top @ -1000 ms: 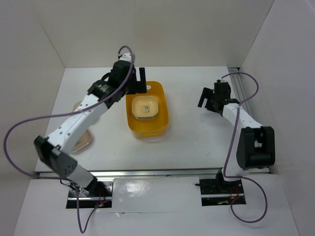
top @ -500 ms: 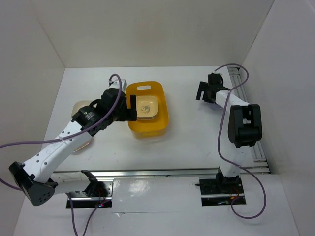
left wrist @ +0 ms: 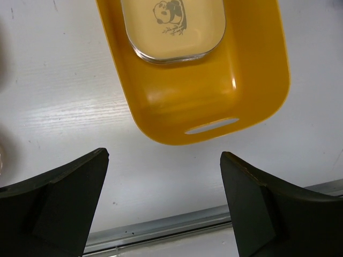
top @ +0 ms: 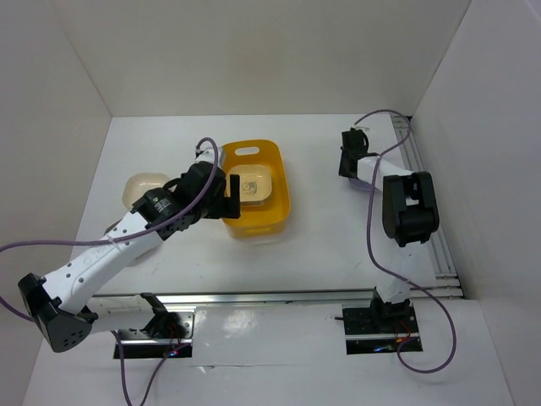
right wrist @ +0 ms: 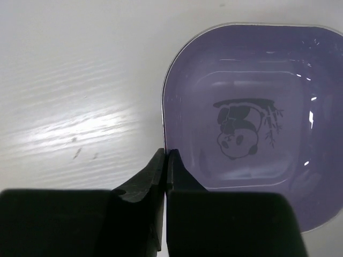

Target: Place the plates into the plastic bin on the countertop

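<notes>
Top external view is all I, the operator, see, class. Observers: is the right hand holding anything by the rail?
Observer: Yes. The right hand is pinched shut on the rim of a lavender rounded-square plastic plate.
Operator: And the other arm?
Observer: The left hand is open and empty, near the slot-handle end of the deep yellow-orange plastic bin.
Operator: Any print on what lies in the bin?
Observer: A panda, on a cream rounded-square plastic plate.

Plastic bin glossy, smooth; lavender plate glossy plastic; countertop white w/ faint sheen.
</notes>
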Controlling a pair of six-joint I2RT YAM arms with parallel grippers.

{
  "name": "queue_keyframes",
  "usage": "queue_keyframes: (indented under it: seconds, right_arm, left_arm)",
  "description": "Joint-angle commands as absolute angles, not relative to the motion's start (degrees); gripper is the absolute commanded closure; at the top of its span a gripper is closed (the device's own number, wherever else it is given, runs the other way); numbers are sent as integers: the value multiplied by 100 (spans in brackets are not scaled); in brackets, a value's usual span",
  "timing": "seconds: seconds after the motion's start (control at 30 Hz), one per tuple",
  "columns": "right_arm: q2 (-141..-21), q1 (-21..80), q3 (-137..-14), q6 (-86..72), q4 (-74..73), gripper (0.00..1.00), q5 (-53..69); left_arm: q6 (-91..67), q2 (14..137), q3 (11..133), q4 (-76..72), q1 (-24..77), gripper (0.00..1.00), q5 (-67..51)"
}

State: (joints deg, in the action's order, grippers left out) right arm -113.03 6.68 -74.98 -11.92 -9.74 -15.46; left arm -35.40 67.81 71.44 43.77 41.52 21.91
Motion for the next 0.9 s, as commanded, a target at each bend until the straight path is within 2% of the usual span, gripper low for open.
queue_keyframes:
  seconds: [0.0, 0.17, 0.33, 0.43, 0.6, 0.87]
  right_arm:
    - [-11067, 1229, -7488, -1493, -1291, 100, -1616]
    - [-10119, 2047, -8111, -1740, -1669, 100, -1985]
    - [-9765, 2908, -9069, -1942, -2319, 100, -2372]
    - [-9765, 3453, -9675, -2004, -2557, 100, -2803]
    - [-9948, 4051, -10290, -2302, -2628, 100, -2497]
    - [-10485, 4808, -10345, -3146, -2206, 100, -2427]
  left_arm:
    - [-3770, 6505, 7023, 4342, 4210, 1, 2451]
    - [-4332, 6188, 6908, 4789, 4210, 1, 3189]
    - [-4763, 5977, 6733, 5203, 4210, 1, 3568]
    - [-4825, 5897, 6610, 5264, 4210, 1, 3568]
    - [-4930, 5950, 6662, 5370, 4210, 1, 3568]
    - [-5229, 6381, 7716, 5958, 4148, 1, 3788]
